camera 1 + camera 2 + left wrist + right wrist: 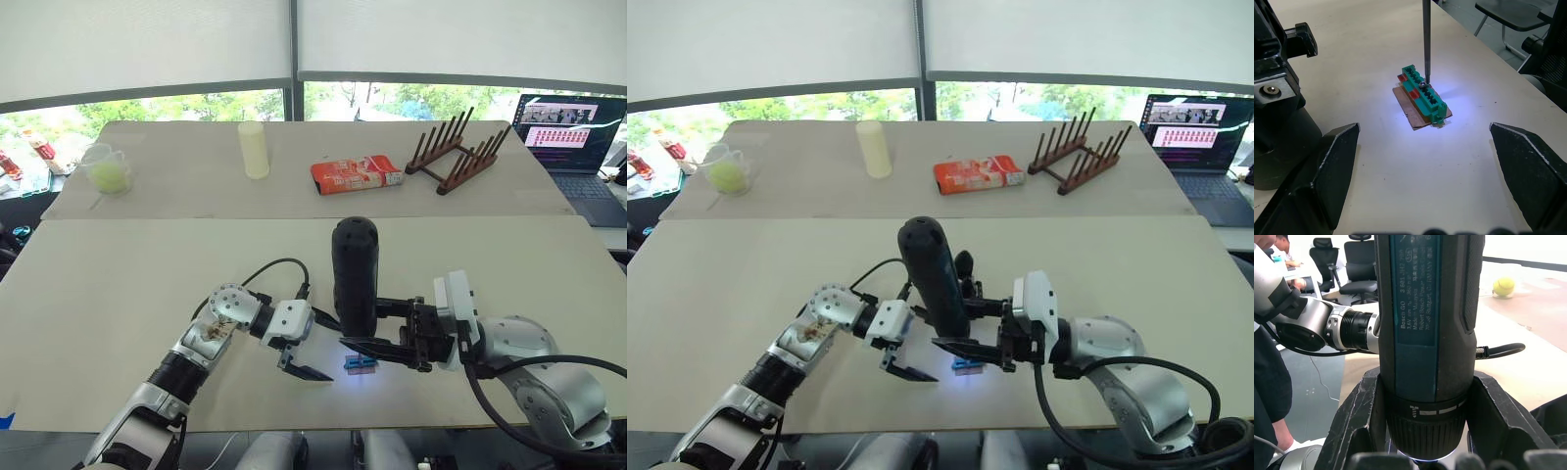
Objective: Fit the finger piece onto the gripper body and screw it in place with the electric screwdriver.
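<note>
My right gripper (377,331) is shut on the electric screwdriver (355,274), a thick black cylinder held upright over the near table. Its thin metal bit (1426,39) comes down onto a screw in a small green-and-red block (1424,95), lit by the tool's light. My left gripper (299,370) is open just left of that block, with nothing between its fingers (1334,169). The gripper body (1276,107), black and on a round base, stands close beside the block; it peeks out behind the screwdriver (965,266). The finger piece is out of view.
On the far table stand a pale yellow cylinder (254,149), a red package (357,174), a wooden rack (458,155), a laptop (573,137) and a clear cup (106,168). A person (1268,377) is beside the table.
</note>
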Controlling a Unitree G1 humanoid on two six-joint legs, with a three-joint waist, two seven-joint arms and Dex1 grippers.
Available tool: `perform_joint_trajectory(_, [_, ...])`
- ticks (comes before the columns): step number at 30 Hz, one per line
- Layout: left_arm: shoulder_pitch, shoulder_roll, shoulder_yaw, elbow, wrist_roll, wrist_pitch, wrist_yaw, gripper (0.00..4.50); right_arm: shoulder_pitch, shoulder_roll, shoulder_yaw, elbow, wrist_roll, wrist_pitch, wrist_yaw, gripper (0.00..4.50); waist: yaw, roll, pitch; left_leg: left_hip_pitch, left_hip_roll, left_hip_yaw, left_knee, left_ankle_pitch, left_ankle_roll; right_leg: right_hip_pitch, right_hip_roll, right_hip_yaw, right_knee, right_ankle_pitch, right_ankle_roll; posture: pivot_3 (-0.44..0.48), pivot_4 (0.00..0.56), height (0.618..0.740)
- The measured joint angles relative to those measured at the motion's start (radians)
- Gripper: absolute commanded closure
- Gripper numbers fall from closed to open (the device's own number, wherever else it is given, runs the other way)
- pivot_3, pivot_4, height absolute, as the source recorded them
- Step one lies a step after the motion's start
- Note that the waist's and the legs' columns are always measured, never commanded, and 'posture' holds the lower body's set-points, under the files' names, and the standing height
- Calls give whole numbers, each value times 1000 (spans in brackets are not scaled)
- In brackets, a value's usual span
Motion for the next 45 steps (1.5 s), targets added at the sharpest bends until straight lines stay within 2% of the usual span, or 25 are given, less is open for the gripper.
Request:
perform_joint_trajectory(17, [0, -4, 0, 1, 0, 0, 3, 0, 6, -7, 0, 3, 18, 15, 1, 2603, 0, 0, 0, 0, 0, 0, 0, 0, 0, 0, 0, 0, 0, 0, 0, 0, 150, 740])
perform_joint_trajectory(26, [0, 1, 0, 0, 0, 0, -2, 0, 68, 1, -13, -26, 25, -17, 3, 2603, 0, 0, 0, 0, 0, 0, 0, 0, 0, 0, 0, 0, 0, 0, 0, 0, 150, 740])
perform_joint_trajectory(45, [0, -1, 0, 0, -3, 0, -13, 0, 67, 11, -35, -56, 27, -28, -7, 2603, 1, 0, 0, 0, 0, 0, 0, 0, 0, 0, 0, 0, 0, 0, 0, 0, 150, 740])
